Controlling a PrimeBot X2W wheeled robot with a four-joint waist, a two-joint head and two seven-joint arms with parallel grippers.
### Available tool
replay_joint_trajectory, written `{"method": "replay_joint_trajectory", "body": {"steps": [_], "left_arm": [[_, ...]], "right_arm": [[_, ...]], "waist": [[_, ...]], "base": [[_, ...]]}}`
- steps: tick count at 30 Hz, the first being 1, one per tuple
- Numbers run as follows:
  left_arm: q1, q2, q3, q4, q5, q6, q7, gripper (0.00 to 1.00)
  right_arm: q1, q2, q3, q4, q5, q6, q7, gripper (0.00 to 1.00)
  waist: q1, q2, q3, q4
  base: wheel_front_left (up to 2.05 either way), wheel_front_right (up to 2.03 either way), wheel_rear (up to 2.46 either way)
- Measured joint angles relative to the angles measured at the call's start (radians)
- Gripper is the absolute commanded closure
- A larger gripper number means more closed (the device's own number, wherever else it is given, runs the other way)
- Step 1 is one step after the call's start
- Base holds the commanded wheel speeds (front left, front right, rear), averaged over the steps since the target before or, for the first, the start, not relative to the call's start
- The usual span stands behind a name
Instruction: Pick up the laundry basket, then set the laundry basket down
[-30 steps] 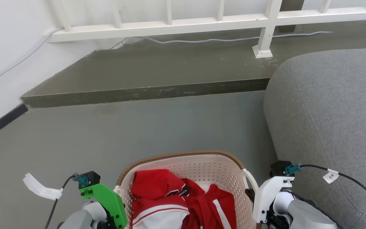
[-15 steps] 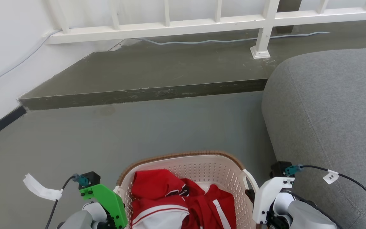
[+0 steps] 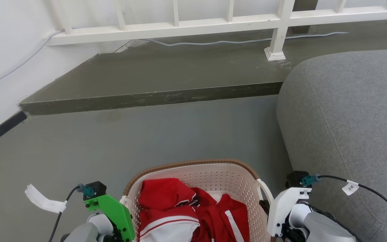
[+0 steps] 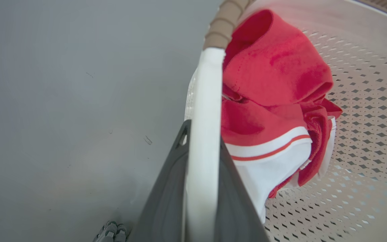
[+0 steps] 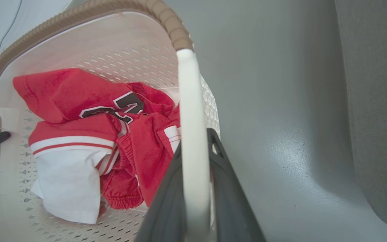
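Observation:
The laundry basket (image 3: 193,163), cream-white and perforated with a brown woven rim, sits at the bottom centre of the head view between my two arms. Red and white clothes (image 3: 186,211) lie inside it. In the left wrist view my left gripper (image 4: 202,134) is shut on the basket's white left handle (image 4: 207,84), one dark finger on each side. My right gripper (image 5: 196,141) is shut the same way on the right handle (image 5: 188,87). I cannot tell whether the basket rests on the floor or hangs above it.
A grey sofa (image 3: 348,117) stands close on the right of the basket. Ahead, grey floor (image 3: 129,141) runs to a raised dark step (image 3: 153,97), with a white railing (image 3: 180,27) and a pale cable (image 3: 230,42) behind it. A white wall (image 3: 5,50) closes the left.
The background has shifted slightly in the head view, so the camera has moved. The basket and both grippers keep their places in the picture, still clamped on the handles.

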Motion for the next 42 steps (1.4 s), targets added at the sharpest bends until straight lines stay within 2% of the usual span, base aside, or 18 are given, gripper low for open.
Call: {"method": "replay_joint_trajectory", "body": {"steps": [20,27,42], "left_arm": [[-0.003,0.003,-0.019,-0.015,0.013,-0.001,-0.09,1.0],[-0.016,0.006,-0.028,-0.029,0.028,-0.001,-0.142,1.0],[-0.073,0.006,-0.034,-0.027,0.031,-0.001,-0.164,1.0]], "right_arm": [[-0.024,0.0,0.016,0.007,0.01,0.0,-0.027,1.0],[-0.055,0.0,0.019,0.011,0.008,0.0,-0.06,1.0],[-0.129,-0.003,0.033,0.017,-0.005,-0.004,-0.094,1.0]], "waist": [[0.0,0.0,0.036,0.005],[0.0,0.0,0.073,0.006],[0.0001,0.0,0.199,0.003]], "base": [[0.0,0.0,0.0],[0.0,0.0,0.0],[0.0,0.0,0.0]]}}
